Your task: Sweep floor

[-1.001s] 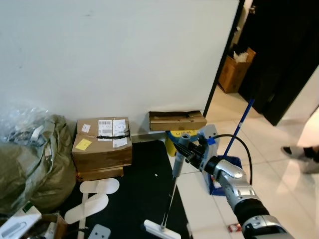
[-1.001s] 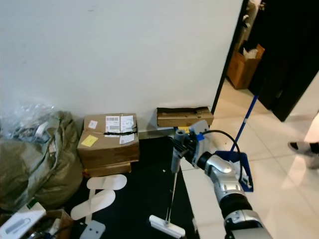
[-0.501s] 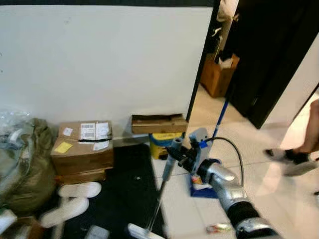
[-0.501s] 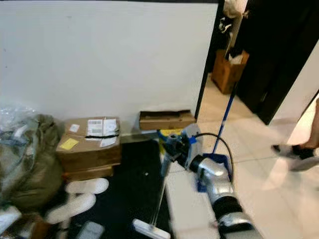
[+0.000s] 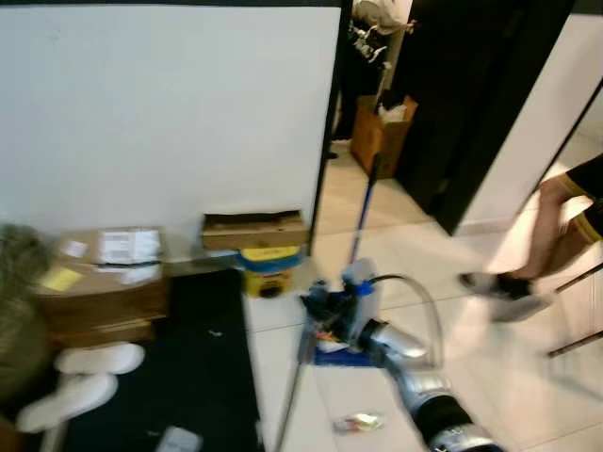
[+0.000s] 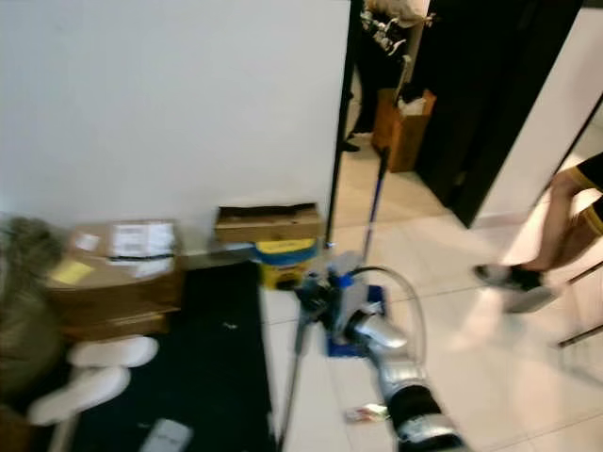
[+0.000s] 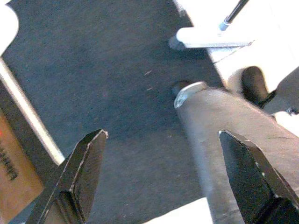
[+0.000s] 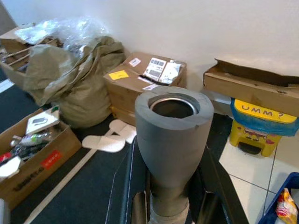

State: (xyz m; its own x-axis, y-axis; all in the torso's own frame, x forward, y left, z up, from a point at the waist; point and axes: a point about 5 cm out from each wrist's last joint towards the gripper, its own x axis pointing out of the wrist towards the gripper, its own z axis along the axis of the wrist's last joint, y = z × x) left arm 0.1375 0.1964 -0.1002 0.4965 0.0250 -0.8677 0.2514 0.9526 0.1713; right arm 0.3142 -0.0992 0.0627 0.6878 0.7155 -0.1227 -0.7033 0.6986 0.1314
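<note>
My right gripper (image 5: 314, 313) is shut on the grey foam grip (image 8: 172, 131) at the top of the broom handle, above the edge of the black mat (image 5: 160, 367). The thin pole (image 5: 287, 414) slants down from it toward the bottom of the eye view. The white broom head (image 7: 210, 37) rests across the edge of the mat in the left wrist view. My left gripper (image 7: 162, 135) hangs open over the mat with nothing between its fingers. A small shiny wrapper (image 5: 358, 423) lies on the tile just right of the pole.
A blue dustpan (image 5: 332, 354) with a long blue handle (image 5: 361, 212) stands behind my right arm. Cardboard boxes (image 5: 104, 282), a yellow tub (image 5: 268, 275) and white slippers (image 5: 80, 377) line the wall. A person's legs (image 5: 551, 235) are on the right.
The camera has swung right, so boxes and mat slid left and the doorway came in. More of the person has come into view. My right gripper still grips the broom.
</note>
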